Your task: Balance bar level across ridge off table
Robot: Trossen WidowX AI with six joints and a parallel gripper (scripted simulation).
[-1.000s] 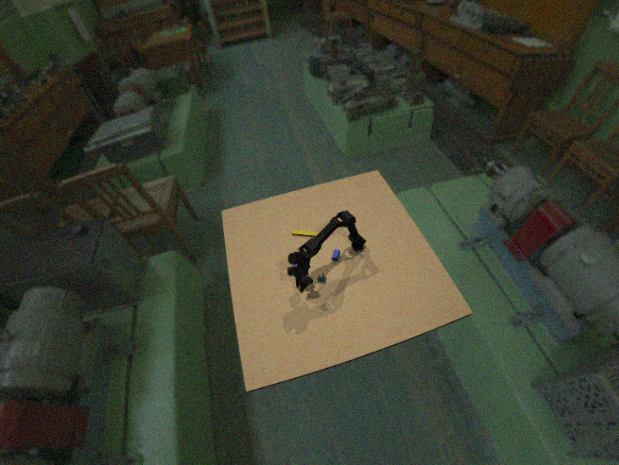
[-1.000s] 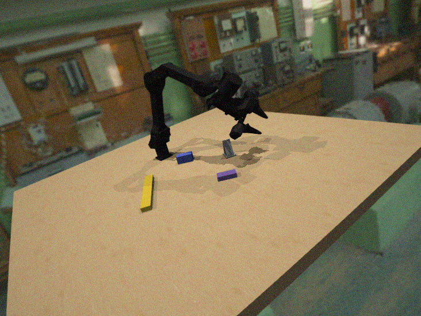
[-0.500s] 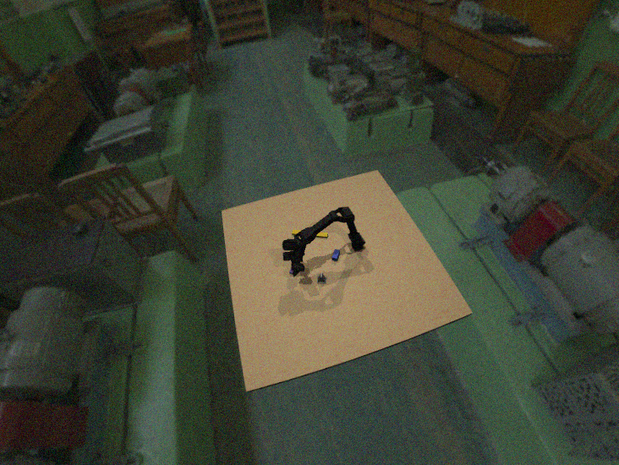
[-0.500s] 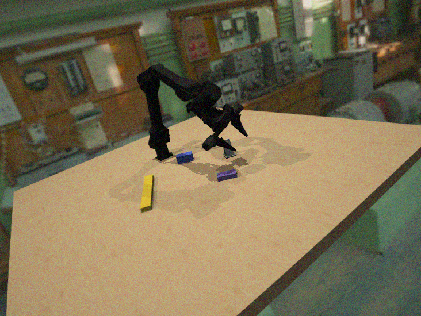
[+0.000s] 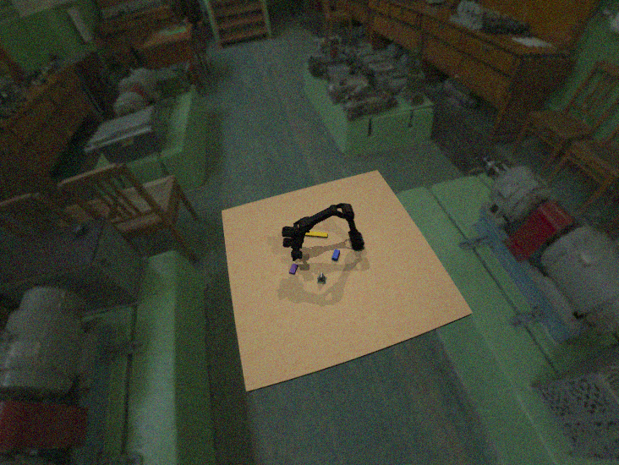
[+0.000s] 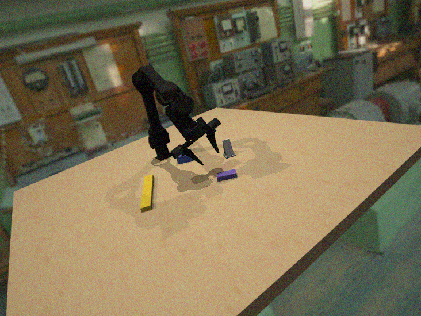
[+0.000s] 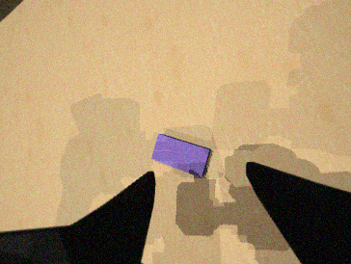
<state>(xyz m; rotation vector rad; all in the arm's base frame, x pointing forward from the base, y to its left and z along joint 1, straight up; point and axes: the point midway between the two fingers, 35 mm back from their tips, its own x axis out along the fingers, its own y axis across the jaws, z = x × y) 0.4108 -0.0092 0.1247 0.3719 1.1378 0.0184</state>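
The yellow bar lies flat on the table, away from the ridge. In the top view the arm hides its left end; it is out of the wrist view. The small grey ridge stands on the table, also out of the wrist view. My gripper is open with nothing between its fingers. It points down above the table, near the purple block and between the bar and the ridge in the exterior view.
A purple block lies just beyond the fingertips in the wrist view. A blue block lies near the arm's base, partly hidden by the gripper in the exterior view. Shadows of the arm fall across the table.
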